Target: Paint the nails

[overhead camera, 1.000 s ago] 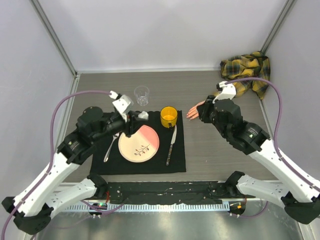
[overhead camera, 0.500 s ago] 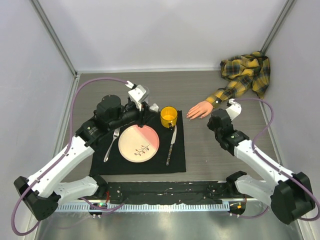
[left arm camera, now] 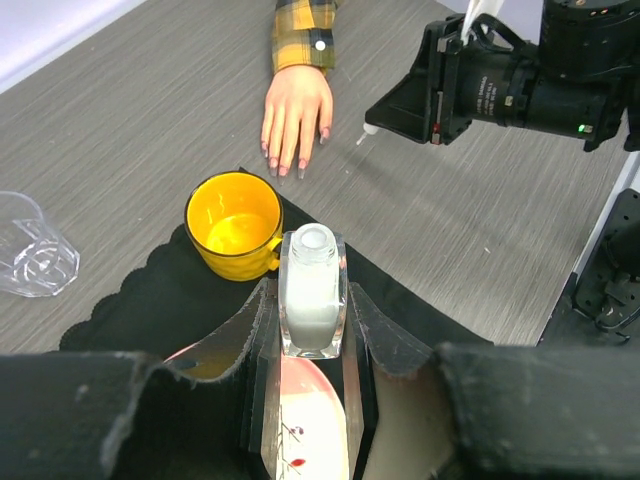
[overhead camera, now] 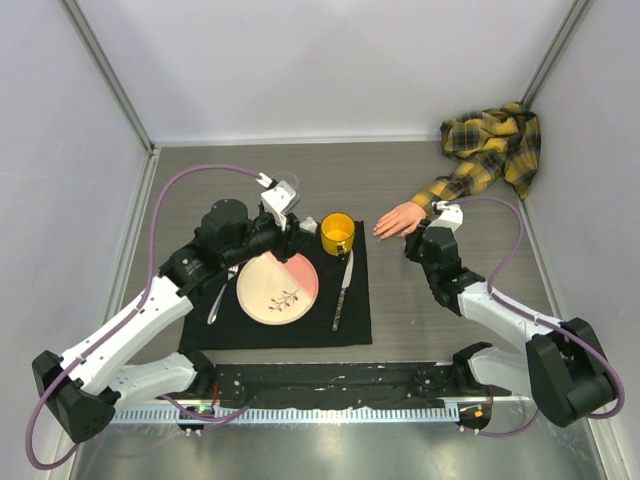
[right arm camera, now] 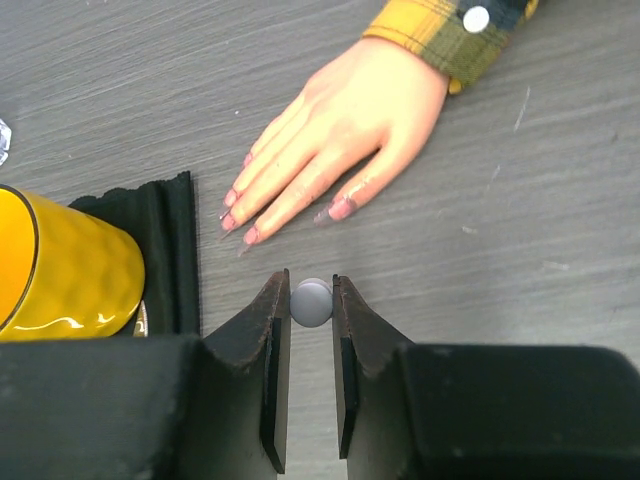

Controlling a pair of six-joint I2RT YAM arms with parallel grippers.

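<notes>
The pale mannequin hand [overhead camera: 398,220] in a yellow-and-black plaid sleeve lies palm down on the table. Its nails [right arm camera: 240,226] look pink; they also show in the left wrist view as nails [left arm camera: 285,165]. My right gripper [right arm camera: 311,300] sits just short of the fingertips, shut on a small round grey-white cap [right arm camera: 311,303]. From the left wrist view, a thin white brush tip [left arm camera: 368,128] pokes out of the right gripper [left arm camera: 402,103]. My left gripper [left arm camera: 312,315] is shut on an uncapped clear bottle [left arm camera: 312,290] of white polish, above the plate beside the yellow cup.
A yellow cup [overhead camera: 338,233], a pink-and-cream plate [overhead camera: 277,285], a knife [overhead camera: 342,288] and a fork [overhead camera: 222,295] lie on a black mat [overhead camera: 350,325]. A clear glass [left arm camera: 30,255] stands behind the mat. The plaid shirt [overhead camera: 490,140] is heaped at the back right.
My left arm has carried the bottle right, from above the plate's back edge to beside the cup. My right arm came off the sleeve and now sits low, near the hand's fingers.
</notes>
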